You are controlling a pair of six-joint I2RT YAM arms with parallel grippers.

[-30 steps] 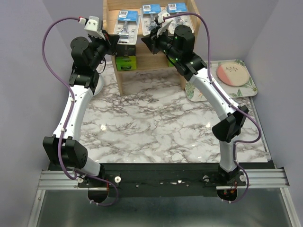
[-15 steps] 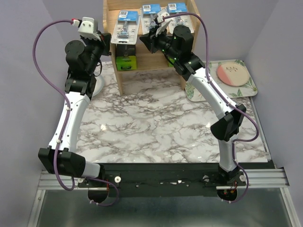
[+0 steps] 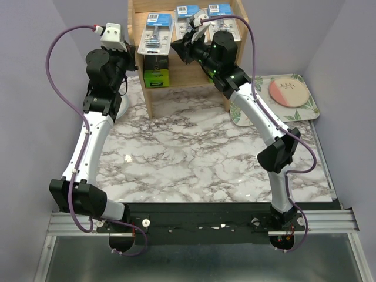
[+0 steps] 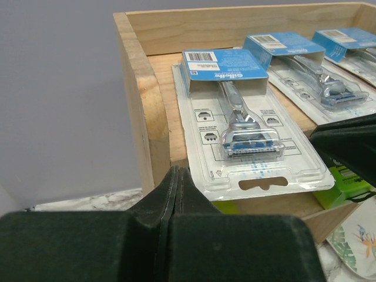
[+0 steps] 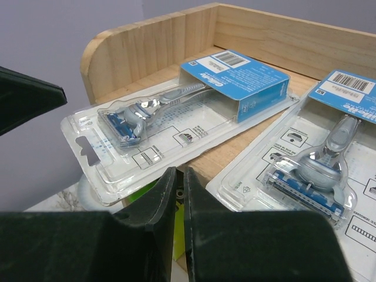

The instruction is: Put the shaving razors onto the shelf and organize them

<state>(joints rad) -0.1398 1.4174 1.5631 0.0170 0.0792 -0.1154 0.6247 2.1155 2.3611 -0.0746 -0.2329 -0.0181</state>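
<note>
The wooden shelf (image 3: 147, 101) stands at the back. Three clear razor packs with blue cards lie on its top tier: left (image 3: 155, 32), middle (image 3: 187, 20), right (image 3: 220, 16). A black box with a lime-green end (image 3: 156, 71) sits on the lower tier. My left gripper (image 3: 134, 49) is shut and empty, just off the shelf's front left corner, short of the left pack (image 4: 247, 135). My right gripper (image 3: 179, 51) hovers at the top tier's front edge between the left pack (image 5: 176, 111) and the middle pack (image 5: 317, 158). Its jaws stand a sliver apart with nothing between them.
A floral tray (image 3: 308, 111) holding a pink plate (image 3: 288, 91) lies right of the shelf. A white round object (image 3: 121, 107) sits on the marble table by the shelf's left side. The purple back wall is close behind the shelf.
My left gripper has drawn back leftward from the shelf front. The right gripper has shifted slightly left along the top tier's front edge. The packs have not moved.
</note>
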